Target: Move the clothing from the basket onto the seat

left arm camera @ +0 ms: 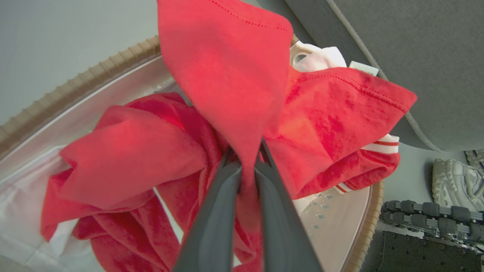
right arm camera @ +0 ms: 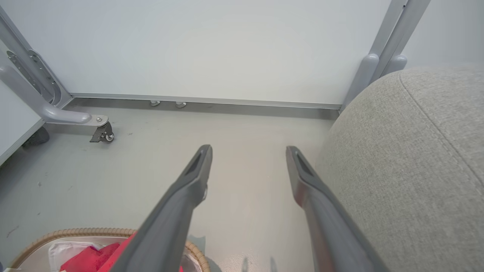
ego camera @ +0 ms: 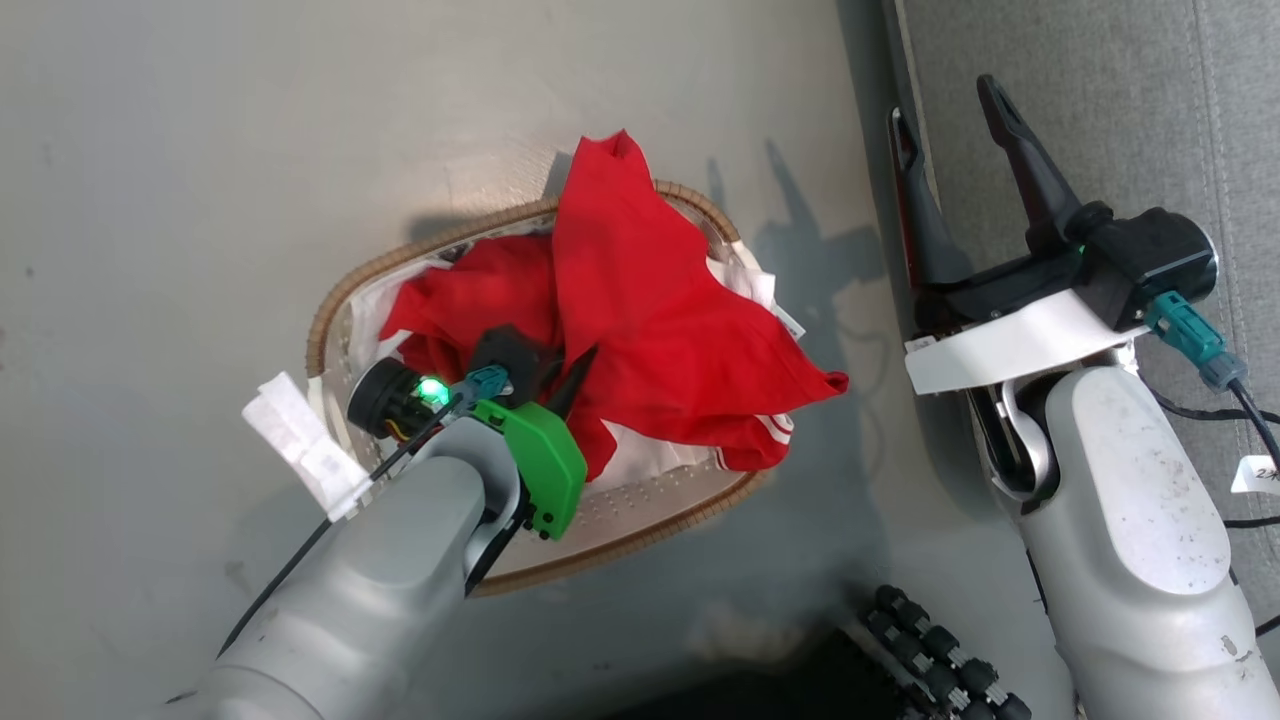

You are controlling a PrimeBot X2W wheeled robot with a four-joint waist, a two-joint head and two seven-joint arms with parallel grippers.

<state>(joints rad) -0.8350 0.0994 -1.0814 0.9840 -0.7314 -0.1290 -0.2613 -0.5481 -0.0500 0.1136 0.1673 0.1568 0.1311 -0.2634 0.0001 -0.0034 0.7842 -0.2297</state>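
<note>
Grey floor (ego camera: 200, 150), white wall (right arm camera: 227, 49); basket (ego camera: 316, 335) beside seat (ego camera: 1100, 100).

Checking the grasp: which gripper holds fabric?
The left gripper, fingers pinched on the bright red soft clothing; the right gripper hangs open, empty.

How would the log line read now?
left gripper: shut on bright red fabric clothing | right gripper: open | clothing: in oval cream plastic basket

Pale grey forearms (ego camera: 1140, 480) carry teal plugs (ego camera: 1185, 335) and black cables (ego camera: 1255, 410). The left gripper (left arm camera: 245, 153) and right gripper (right arm camera: 248, 149) have long dark fingers (right arm camera: 181, 204). A green cover (ego camera: 545, 470) sits on the left wrist, a white band (ego camera: 1000, 345) on the right.
</note>
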